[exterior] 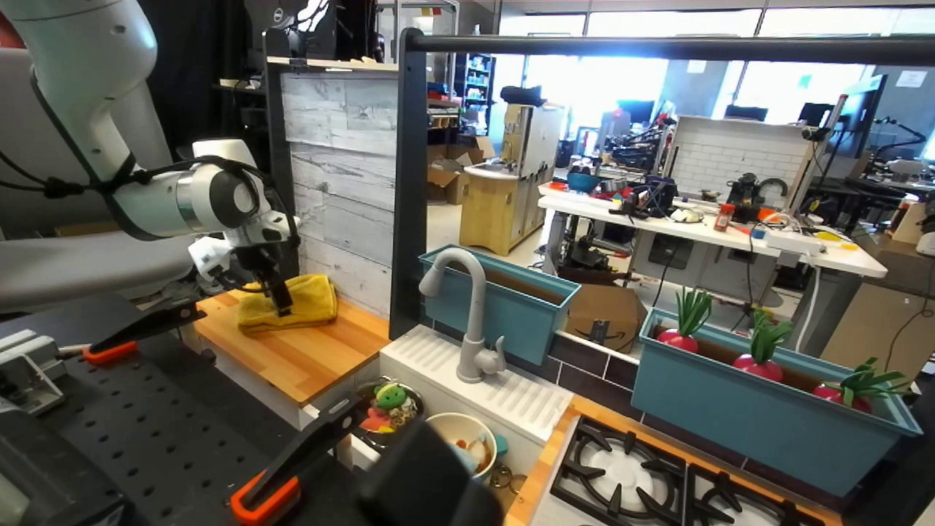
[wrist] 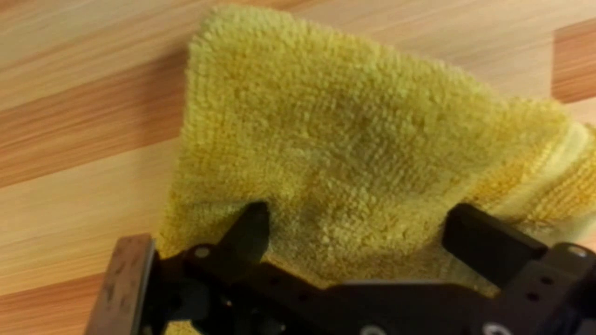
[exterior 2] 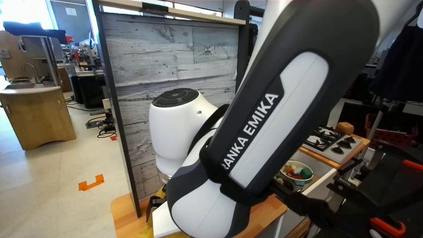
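A folded yellow towel (wrist: 326, 116) fills much of the wrist view and rests on the wooden counter (wrist: 84, 186). My gripper (wrist: 357, 209) is open above it, its two black fingers (wrist: 484, 242) wide apart with towel showing between them. The cloth creases beside the fingertips, which seem to touch it; nothing is pinched. In an exterior view the gripper (exterior: 283, 310) points down onto the towel (exterior: 318, 296), near the towel's front side. From the opposite camera the arm (exterior 2: 264, 125) hides the fingers and most of the towel.
A grey plank panel (exterior: 343, 161) rises behind the counter. Beside it are a sink with a grey faucet (exterior: 471, 314), a metal bowl (exterior: 416, 402), a white tub (exterior: 456, 420) and a stove (exterior: 621, 475). Orange-tipped clamps (exterior: 266, 500) grip the black table (exterior: 146, 438).
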`<action>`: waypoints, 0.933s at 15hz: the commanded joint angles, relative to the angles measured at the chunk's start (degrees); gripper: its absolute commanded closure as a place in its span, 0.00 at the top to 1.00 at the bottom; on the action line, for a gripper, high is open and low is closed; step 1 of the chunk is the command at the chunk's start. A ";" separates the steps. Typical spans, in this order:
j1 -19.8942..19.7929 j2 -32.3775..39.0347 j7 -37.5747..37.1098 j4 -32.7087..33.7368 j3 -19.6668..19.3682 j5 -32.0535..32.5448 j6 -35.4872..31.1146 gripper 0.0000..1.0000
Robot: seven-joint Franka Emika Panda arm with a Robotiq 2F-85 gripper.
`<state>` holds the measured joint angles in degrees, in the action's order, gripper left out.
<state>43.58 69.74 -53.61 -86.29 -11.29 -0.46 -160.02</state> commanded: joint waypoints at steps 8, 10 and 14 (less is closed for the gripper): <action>-0.51 2.69 -8.24 -7.66 -10.60 0.78 1.43 1.00; 1.29 2.61 -7.91 -5.07 -7.83 1.04 0.76 1.00; 3.26 2.59 -7.72 2.18 -2.91 0.21 2.09 1.00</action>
<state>46.05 70.36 -60.00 -90.51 -17.96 0.42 -159.76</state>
